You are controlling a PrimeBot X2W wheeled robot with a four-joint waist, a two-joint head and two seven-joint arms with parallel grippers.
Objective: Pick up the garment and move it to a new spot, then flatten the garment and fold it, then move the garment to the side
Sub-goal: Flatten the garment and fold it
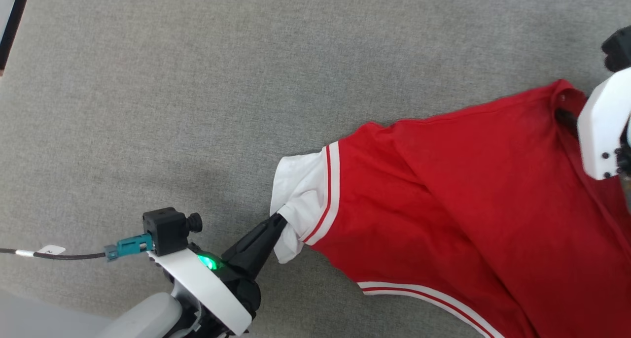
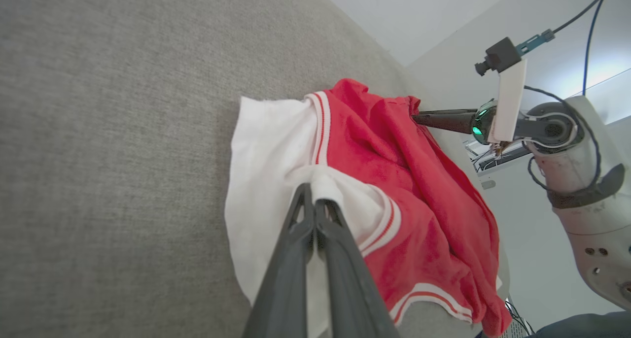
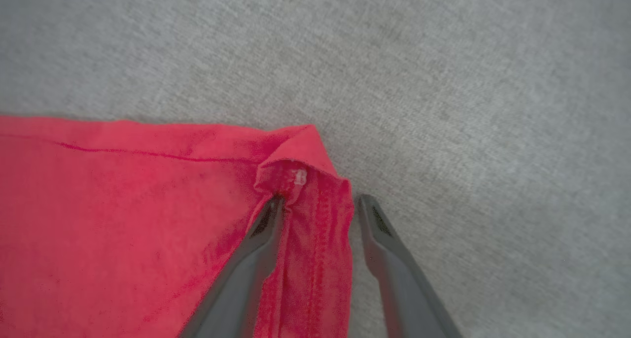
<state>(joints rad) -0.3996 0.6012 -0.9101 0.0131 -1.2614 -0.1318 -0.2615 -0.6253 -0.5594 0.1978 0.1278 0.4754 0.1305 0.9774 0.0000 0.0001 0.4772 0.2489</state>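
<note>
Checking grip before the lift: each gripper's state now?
Left gripper: shut on the garment, at its white sleeve end.
Right gripper: open, fingers astride the red edge.

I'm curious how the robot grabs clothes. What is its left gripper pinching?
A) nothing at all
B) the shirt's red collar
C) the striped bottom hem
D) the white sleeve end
D: the left gripper has its two dark fingers shut together on the white sleeve end of the red T-shirt.
</note>
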